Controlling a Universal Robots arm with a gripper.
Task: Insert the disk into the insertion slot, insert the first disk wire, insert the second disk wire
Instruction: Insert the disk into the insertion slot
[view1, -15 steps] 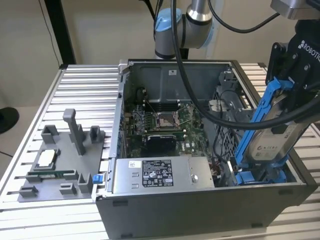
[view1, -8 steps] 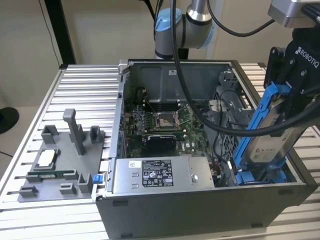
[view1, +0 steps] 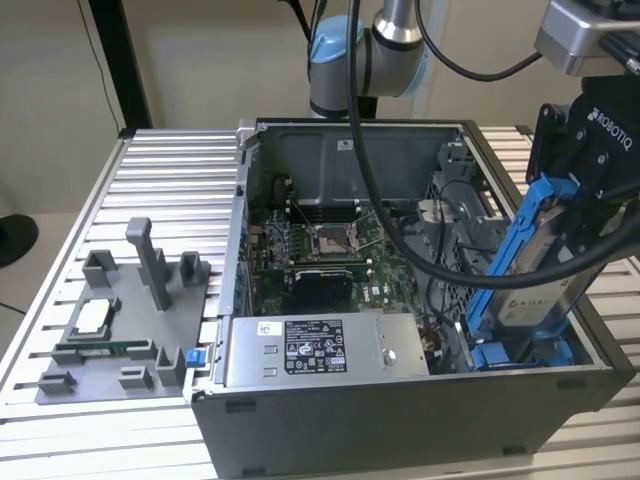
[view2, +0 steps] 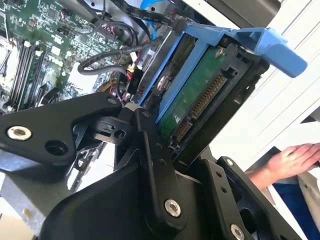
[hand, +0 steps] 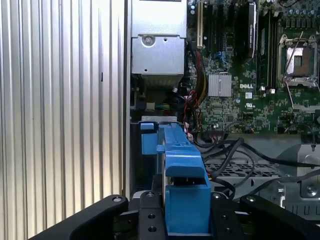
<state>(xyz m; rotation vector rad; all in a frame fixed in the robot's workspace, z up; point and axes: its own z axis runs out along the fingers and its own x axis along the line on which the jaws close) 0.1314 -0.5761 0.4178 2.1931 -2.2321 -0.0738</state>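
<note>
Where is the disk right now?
The disk sits at the exterior view's right, tilted in the gripper, its lower end at the slot, beside the power-supply box.

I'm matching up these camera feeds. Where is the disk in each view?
Exterior view: the disk hangs tilted over the case at the exterior view's right.
Second wrist view: the disk, green circuit side showing, inside its blue carrier.
First wrist view: the disk edge-on, blue carrier facing the camera.
Shared landmark: the green motherboard.

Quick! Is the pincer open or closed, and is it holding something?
Pincer: closed, holding the disk.
Person's hand: fingers stretched out; can't tell if it holds anything.
</note>
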